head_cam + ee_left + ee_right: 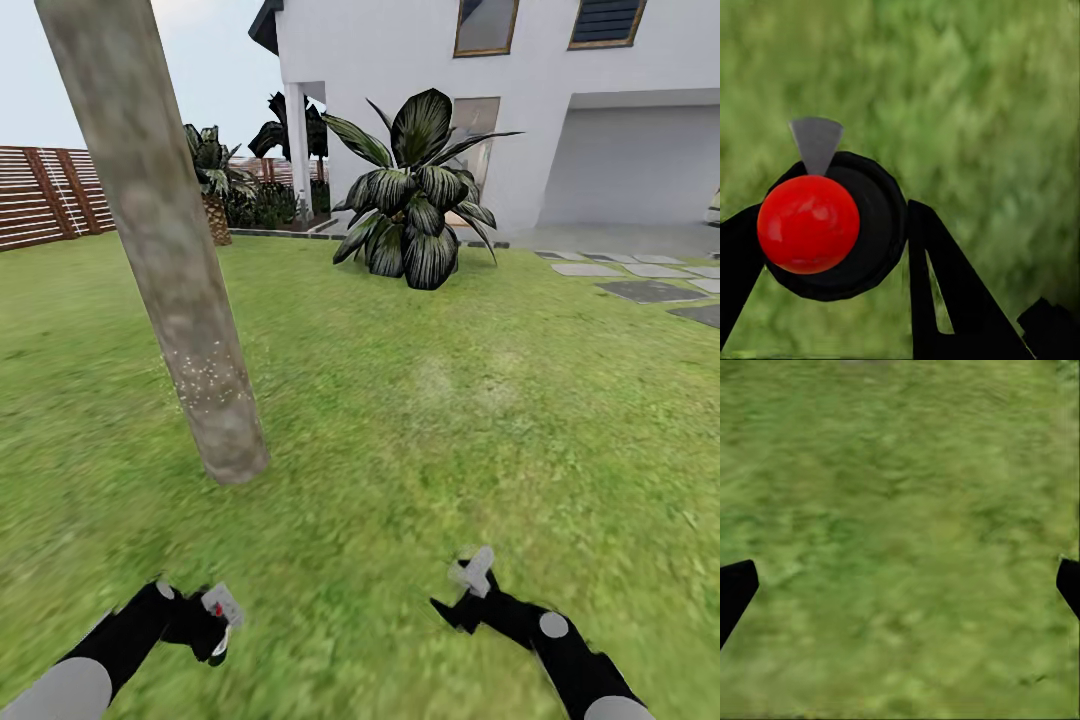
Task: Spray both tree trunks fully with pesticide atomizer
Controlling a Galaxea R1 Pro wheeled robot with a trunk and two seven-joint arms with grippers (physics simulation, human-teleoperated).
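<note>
Left gripper (832, 240) clenched on the atomizer (832, 225), jaws pressed against its round dark body on both sides, red cap facing the wrist camera with a grey wedge beside it; in the head view, low over the lawn (420, 420) at the near left, atomizer (222, 606) showing grey with a red spot at the jaw tips. Right gripper (900, 585) released, jaws spread wide with only grass between them; in the head view, low at the near right, well apart from the left. Ahead of the left gripper, rising from the grass and leaning in the frame, a thick grey-beige trunk (165, 240) with pale specks on its lower part. Farther off, a dark broad-leaved plant (415, 200) before a white house (400, 50), stepping stones (650, 290) to the right, slatted fence (45, 195) at the far left, a short palm (213, 185) near it.
</note>
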